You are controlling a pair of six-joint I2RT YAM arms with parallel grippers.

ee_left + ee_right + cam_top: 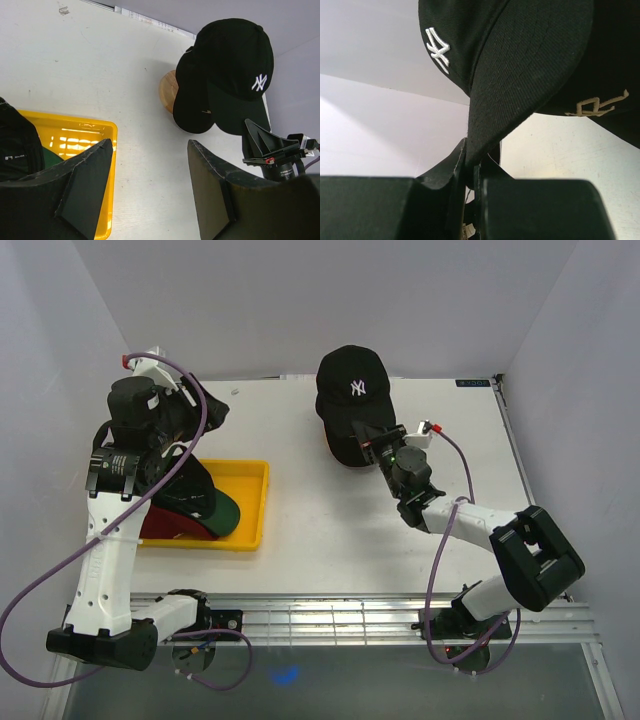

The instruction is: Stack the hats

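Note:
A black hat with a white emblem hangs tilted over a second black hat with a gold emblem, which rests on a round wooden stand. My right gripper is shut on the white-emblem hat's brim. A dark green hat and a red hat lie stacked in the yellow tray. My left gripper hovers open and empty above the tray's far right corner.
The left arm covers much of the tray and its hats in the top view. White walls close in the table at the back and on both sides. A metal rail runs along the near edge.

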